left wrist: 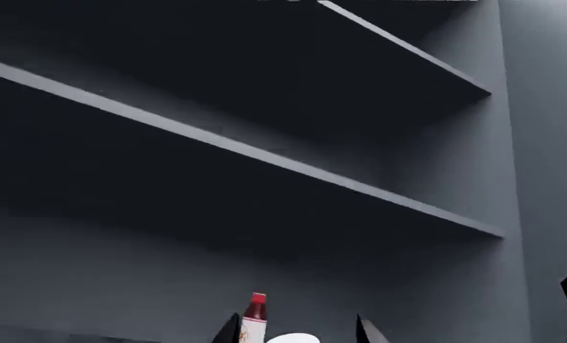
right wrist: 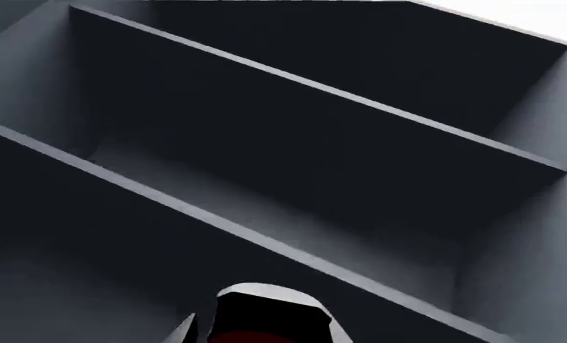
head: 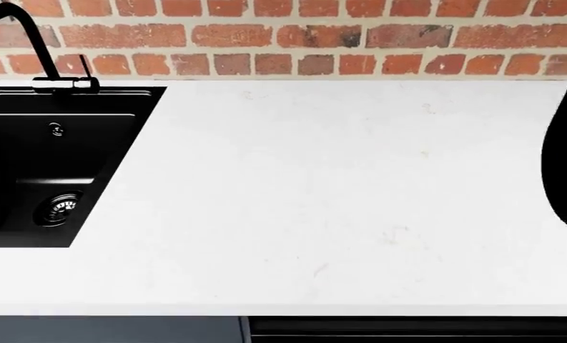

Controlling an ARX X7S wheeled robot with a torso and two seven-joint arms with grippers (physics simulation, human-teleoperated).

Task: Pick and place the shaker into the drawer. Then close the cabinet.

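Matte black robot parts at the frame edges

Pointed black left gripper fingertips [left wrist: 365,330] in the left wrist view; a smooth, rounded black arm segment [head: 565,171] in the head view.

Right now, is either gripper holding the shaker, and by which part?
It cannot be told. The left wrist view shows the red-capped bottle beside a left fingertip, contact hidden. The right wrist view shows a silver-rimmed, dark and red object between the right fingertips.
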